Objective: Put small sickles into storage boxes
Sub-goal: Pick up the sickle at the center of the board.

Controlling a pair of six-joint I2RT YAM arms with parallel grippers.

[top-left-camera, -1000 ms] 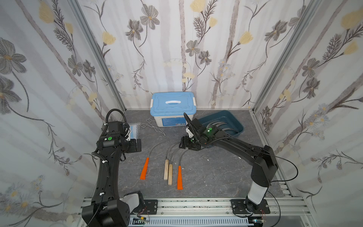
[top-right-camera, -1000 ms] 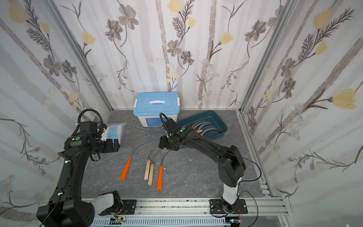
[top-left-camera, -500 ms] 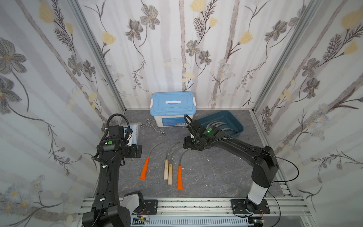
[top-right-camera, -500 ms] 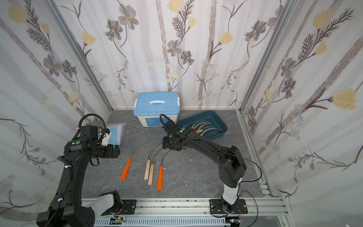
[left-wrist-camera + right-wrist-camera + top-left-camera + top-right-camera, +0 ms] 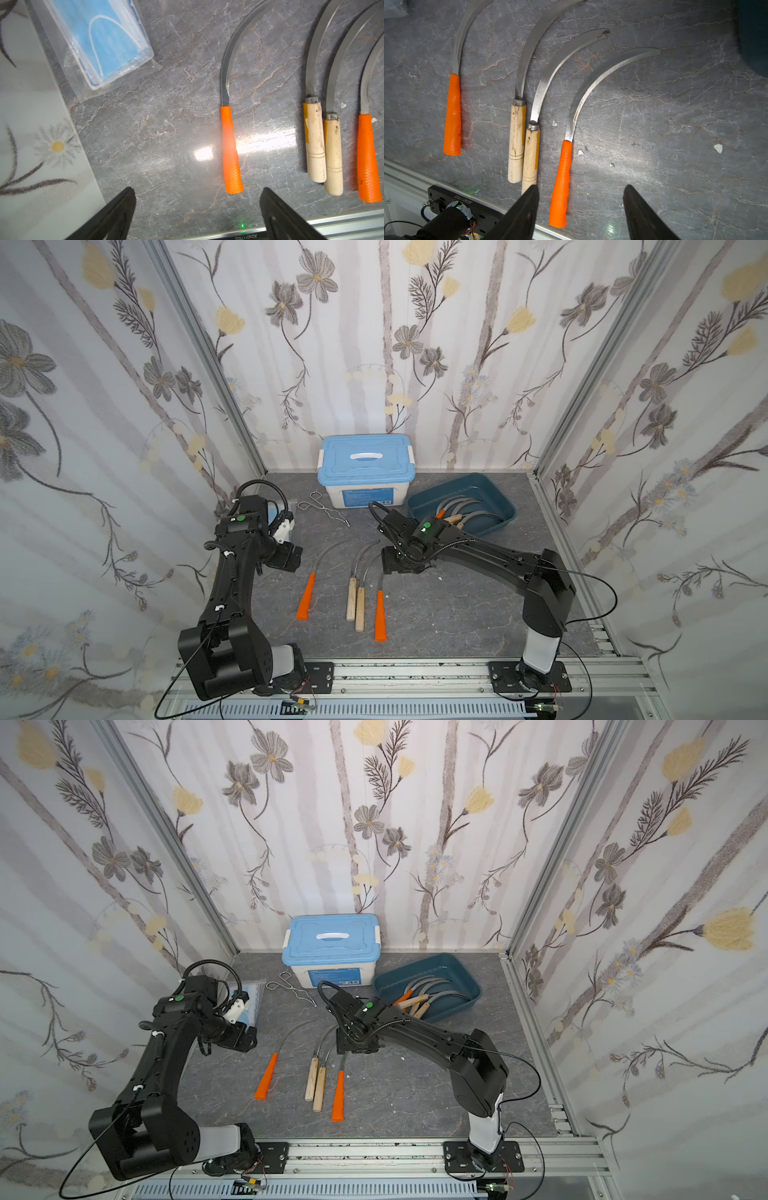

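"While four small sickles [image 5: 352, 599] lie side by side on the grey marbled table [image 5: 436, 614], why the hovering?"

"Lining up, I'd guess. The right gripper [image 5: 581, 188] hangs over the rightmost sickle's handle, jaws apart, empty. The left gripper [image 5: 197, 190] is spread wide and empty too, near the leftmost one. More sickles already lie in the teal tray [image 5: 503, 522], back by the flowered walls [image 5: 374, 364]."
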